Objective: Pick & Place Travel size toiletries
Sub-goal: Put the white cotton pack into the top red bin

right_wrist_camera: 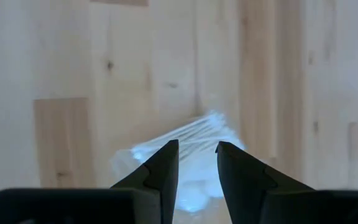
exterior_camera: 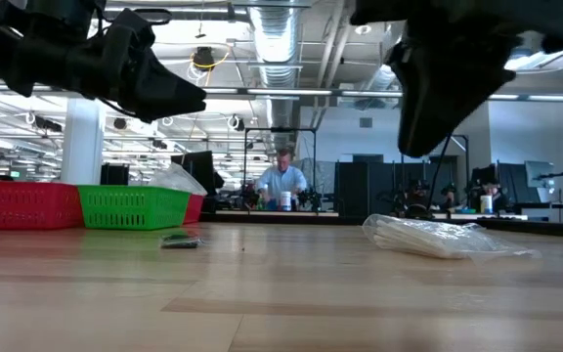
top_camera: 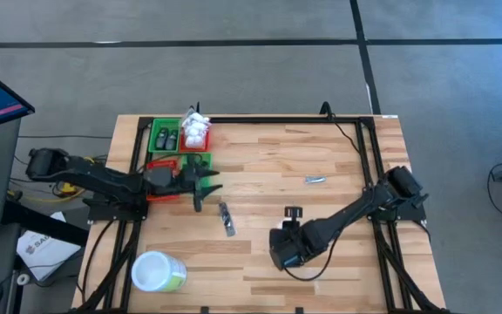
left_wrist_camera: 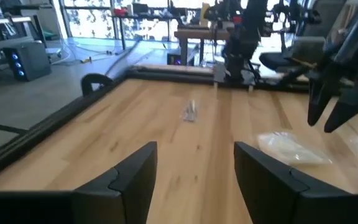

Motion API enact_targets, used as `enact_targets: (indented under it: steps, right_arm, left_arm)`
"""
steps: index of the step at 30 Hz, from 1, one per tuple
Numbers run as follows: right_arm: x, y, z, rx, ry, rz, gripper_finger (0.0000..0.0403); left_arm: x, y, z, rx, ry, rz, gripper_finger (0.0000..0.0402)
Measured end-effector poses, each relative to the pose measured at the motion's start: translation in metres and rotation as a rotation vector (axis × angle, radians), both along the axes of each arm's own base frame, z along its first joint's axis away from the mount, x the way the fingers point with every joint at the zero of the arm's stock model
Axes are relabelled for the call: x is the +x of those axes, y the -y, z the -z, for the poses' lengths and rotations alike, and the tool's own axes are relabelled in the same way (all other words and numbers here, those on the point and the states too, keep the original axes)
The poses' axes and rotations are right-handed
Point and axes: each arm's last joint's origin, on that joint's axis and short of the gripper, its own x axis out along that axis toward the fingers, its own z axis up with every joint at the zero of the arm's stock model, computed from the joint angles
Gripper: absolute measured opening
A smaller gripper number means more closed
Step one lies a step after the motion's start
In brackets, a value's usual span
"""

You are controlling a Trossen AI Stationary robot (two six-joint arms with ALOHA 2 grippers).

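A clear plastic packet of white swabs (right_wrist_camera: 185,158) lies flat on the table (top_camera: 338,157); it also shows in the low view (exterior_camera: 443,238) and the left wrist view (left_wrist_camera: 291,149). My right gripper (right_wrist_camera: 196,146) hangs just above it, pointing steeply down, fingers a little apart with nothing between them. A slim dark wrapped item (top_camera: 227,218) and a small silver tube (top_camera: 315,180) lie loose on the wood. My left gripper (top_camera: 209,194) stands open and level beside the bins, holding nothing.
Small red and green bins (top_camera: 181,144) at the far left hold dark bottles and white packets. A big white-lidded green tub (top_camera: 158,272) stands near the front left corner. A black frame rail (top_camera: 277,119) edges the table. One person stands in the room behind.
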Motion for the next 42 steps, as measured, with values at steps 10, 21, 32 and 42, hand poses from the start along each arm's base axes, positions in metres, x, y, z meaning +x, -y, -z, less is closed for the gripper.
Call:
enact_targets:
  steps: [10, 21, 32, 42]
  right_arm:
    - [-0.010, -0.026, 0.021, -0.010, -0.017, 0.033, 0.0102]
    - [-0.035, -0.045, 0.042, 0.010, -0.014, 0.045, 0.0102]
    - [-0.058, -0.041, 0.073, 0.007, -0.024, 0.102, 0.0102]
    - [-0.058, -0.036, 0.079, 0.012, 0.004, 0.100, 0.0102]
  left_arm:
    - [0.041, 0.023, -0.001, 0.016, -0.070, 0.042, 0.0202]
    - [0.090, 0.042, 0.010, 0.028, -0.146, 0.088, 0.0202]
    - [0.128, 0.051, 0.022, 0.048, -0.184, 0.124, 0.0202]
    - [0.162, 0.057, 0.032, 0.059, -0.184, 0.126, 0.0202]
